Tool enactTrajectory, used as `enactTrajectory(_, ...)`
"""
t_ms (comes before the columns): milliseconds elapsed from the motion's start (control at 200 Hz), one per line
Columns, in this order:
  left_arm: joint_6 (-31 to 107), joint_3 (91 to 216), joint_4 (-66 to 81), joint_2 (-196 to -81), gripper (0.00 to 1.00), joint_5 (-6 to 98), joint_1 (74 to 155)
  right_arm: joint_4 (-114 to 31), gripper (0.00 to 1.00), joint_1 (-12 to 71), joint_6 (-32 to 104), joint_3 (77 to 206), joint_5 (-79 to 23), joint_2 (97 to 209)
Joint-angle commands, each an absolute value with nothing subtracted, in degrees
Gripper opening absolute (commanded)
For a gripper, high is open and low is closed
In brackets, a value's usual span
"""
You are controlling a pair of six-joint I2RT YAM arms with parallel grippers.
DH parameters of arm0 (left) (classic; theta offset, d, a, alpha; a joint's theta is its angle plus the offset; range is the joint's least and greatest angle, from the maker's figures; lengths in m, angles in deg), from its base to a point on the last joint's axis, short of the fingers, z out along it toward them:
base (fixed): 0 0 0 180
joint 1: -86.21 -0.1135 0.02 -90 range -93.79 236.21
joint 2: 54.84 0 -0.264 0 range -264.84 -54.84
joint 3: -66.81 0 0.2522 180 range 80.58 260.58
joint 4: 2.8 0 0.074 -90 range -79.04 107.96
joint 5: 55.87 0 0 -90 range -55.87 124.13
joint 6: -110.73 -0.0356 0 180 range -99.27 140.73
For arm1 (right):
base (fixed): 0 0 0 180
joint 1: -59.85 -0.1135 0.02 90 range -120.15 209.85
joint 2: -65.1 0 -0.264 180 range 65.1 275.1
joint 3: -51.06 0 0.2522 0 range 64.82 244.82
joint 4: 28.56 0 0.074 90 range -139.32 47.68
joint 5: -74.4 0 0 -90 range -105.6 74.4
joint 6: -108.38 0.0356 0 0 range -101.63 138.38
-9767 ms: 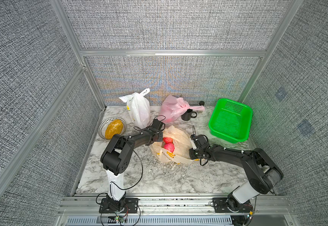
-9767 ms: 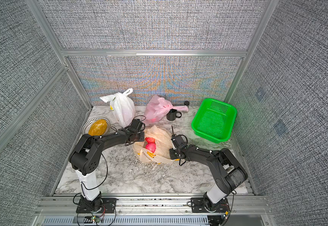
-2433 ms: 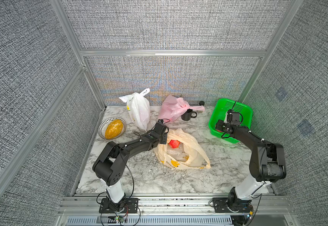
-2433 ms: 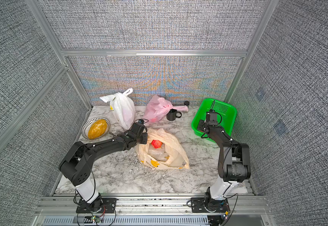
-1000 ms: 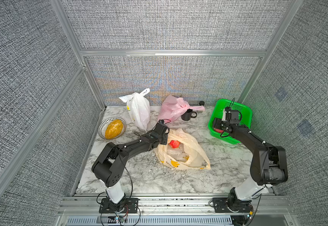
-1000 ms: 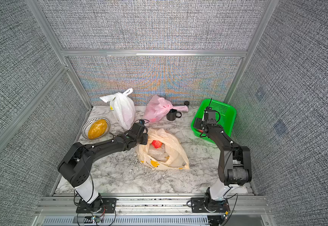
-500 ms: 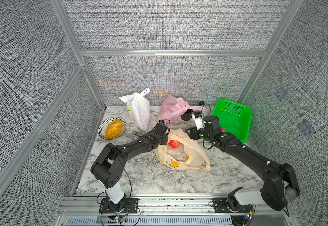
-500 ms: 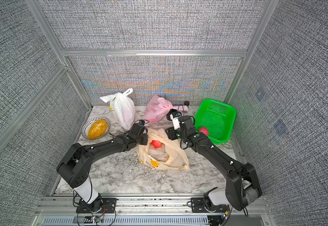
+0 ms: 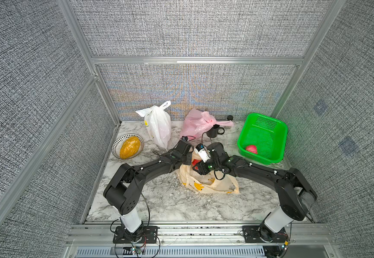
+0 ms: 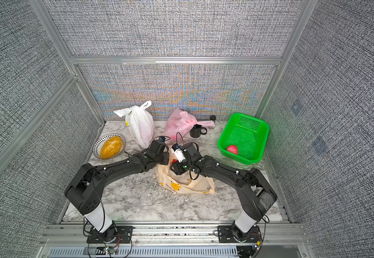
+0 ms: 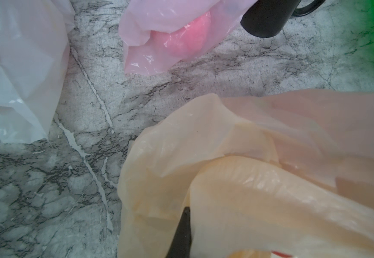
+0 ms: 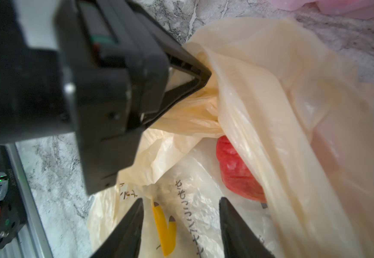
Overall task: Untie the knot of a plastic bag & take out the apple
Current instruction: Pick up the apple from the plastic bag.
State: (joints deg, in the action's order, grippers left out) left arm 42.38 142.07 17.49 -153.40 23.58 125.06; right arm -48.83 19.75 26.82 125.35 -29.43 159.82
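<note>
We hold the banana-print bag (image 12: 259, 78) by its rim in the pinched-shut left gripper (image 12: 205, 76), and our right gripper (image 12: 181, 201), jaws half spread and empty, points into the bag's mouth, where the red apple (image 12: 235, 172) lies just ahead

The left arm (image 9: 154, 166) and right arm (image 9: 257, 175) are matte black with white cylindrical base links and looping black cables; the right pincer (image 12: 180, 198) has tapered black fingers (image 12: 125, 227).

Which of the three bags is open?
The beige bag, banana print, its mouth pinched by the left gripper. The white bag and pink bag are knotted.
</note>
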Motion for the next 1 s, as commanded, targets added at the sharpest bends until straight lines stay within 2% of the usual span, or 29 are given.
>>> enactTrajectory(0,42.5,142.6,17.0,-153.0,0.1,23.1,125.1,-44.6,0.62,19.6,25.0,126.4,-25.1,161.0)
enactTrajectory(220,42.7,142.7,16.9,-153.3,0.11,23.3,125.2,-45.1,0.71,19.5,22.7,128.0,-17.6,163.3)
enactTrajectory(566,42.9,142.9,17.2,-153.6,0.12,23.3,125.2,-43.2,0.82,19.4,21.5,127.4,-13.5,167.7)
enactTrajectory(866,42.8,143.2,17.4,-154.0,0.12,23.3,125.2,-41.0,0.84,19.4,22.0,126.9,-12.4,170.8)
enactTrajectory(996,42.8,143.2,17.5,-154.1,0.12,23.3,125.2,-39.9,0.77,19.4,22.1,126.6,-12.5,170.7)
